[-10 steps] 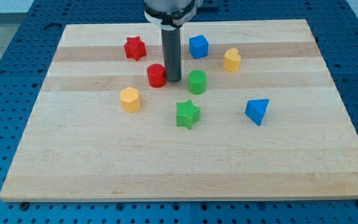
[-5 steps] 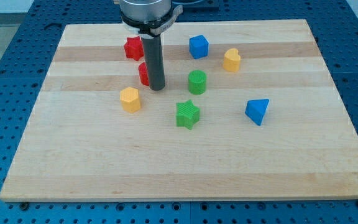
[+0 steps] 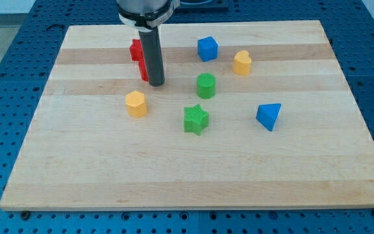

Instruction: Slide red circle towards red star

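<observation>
The pale wooden tabletop [image 3: 193, 169] fills most of the view, and the dark rod comes down from the view's top with my tip [image 3: 156, 84] resting on the wood in the upper-left part of the board. This tool is a bare rod with no jaws, so it neither spreads nor pinches; it only presses sideways. The red circle [image 3: 143, 70] shows as a sliver at the rod's left edge, mostly hidden behind it, touching or nearly touching my tip on its lower-right side. The red star [image 3: 136, 49] sits just above the circle, also partly hidden, and whether the two meet I cannot tell. Judging by this, the step is nearly finished: a short, slow push toward the view's upper left should close any gap, with the tip kept centred behind the circle so it does not slip past. The yellow block [image 3: 136, 103], green cylinder [image 3: 206, 85], green star [image 3: 196, 119] and blue cube [image 3: 207, 49] lie clear of that line.
</observation>
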